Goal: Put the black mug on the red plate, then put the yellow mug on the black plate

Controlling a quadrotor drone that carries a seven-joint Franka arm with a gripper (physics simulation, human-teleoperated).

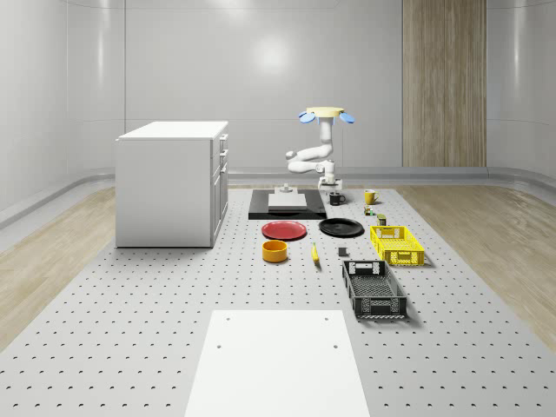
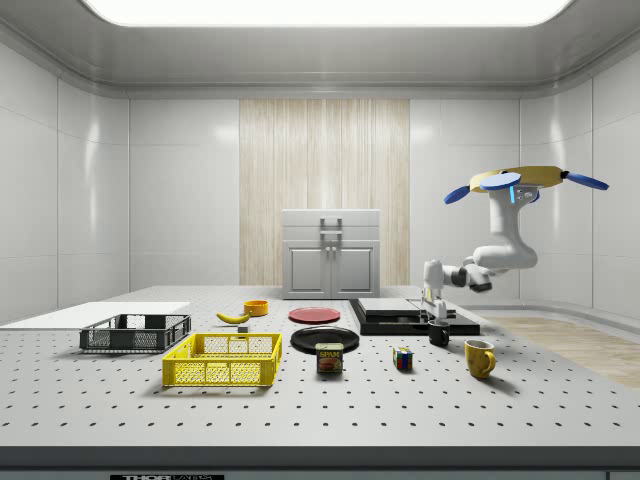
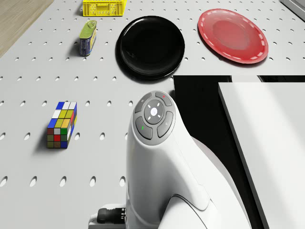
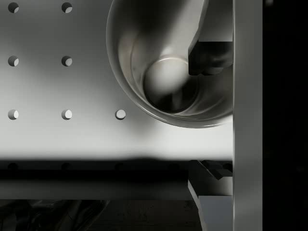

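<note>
The drone (image 1: 327,114) hovers over the far end of the table, its arm bent down to the black mug (image 1: 336,198). In the wrist view I look into the mug (image 4: 159,57); my gripper (image 4: 209,118) is open and straddles its wall, with one finger (image 4: 211,57) inside and the other outside. In the side view the gripper (image 2: 436,315) sits right above the mug (image 2: 439,335). The yellow mug (image 1: 370,197) stands upright beside it. The red plate (image 1: 285,230) and the black plate (image 1: 340,228) lie side by side nearer the table's middle.
A black slab with a white block (image 1: 285,202) lies close beside the mug. A Rubik's cube (image 3: 62,125) and a can (image 3: 87,37) sit near the black plate. A yellow basket (image 1: 396,244), black basket (image 1: 373,288), orange bowl (image 1: 274,251), banana (image 1: 314,253) and white cabinet (image 1: 169,182) stand around.
</note>
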